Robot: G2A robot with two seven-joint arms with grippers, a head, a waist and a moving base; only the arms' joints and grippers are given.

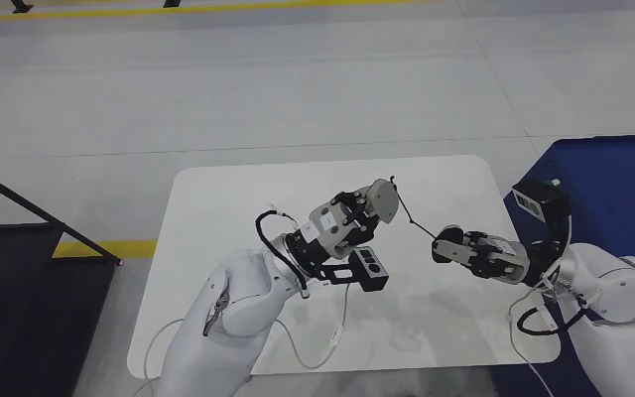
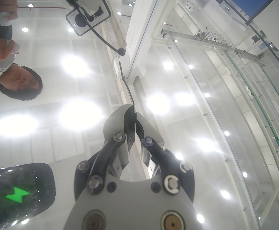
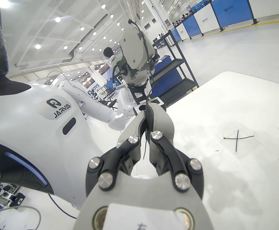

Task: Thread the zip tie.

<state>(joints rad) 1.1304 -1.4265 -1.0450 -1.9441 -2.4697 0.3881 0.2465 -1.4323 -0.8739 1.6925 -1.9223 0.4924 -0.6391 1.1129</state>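
- Hanging in the air above the bench, the zip tie runs with a clear bend between the two arms and touches no surface.
- Grip one: the left claw is pressed together on the strap partway along. A length carries on past its tips to a small dark block, which I take for the locking head.
- Grip two: the right claw is pinching the other end, and a short thin tail hangs back between its pads.
- Step in hand, as I judge it: passing tail through head. The strap from the left claw already meets the head; whether it is through, I can't tell.
- Doing it well:
  - Keep the head-side grip steady with the slot facing the incoming tip.
  - Curl the strap into a smooth loop without twisting it.

  - Feed slowly along the slot's line.
- Risk: a strap this thin may spring or slip out of the pinch.
- Writing:
  - A sticker on the right claw's housing is cut off at the edge and unreadable.
  - Print on the blue panels across the room is too small to make out.
  - A black cross on the bench is a mark, not lettering.
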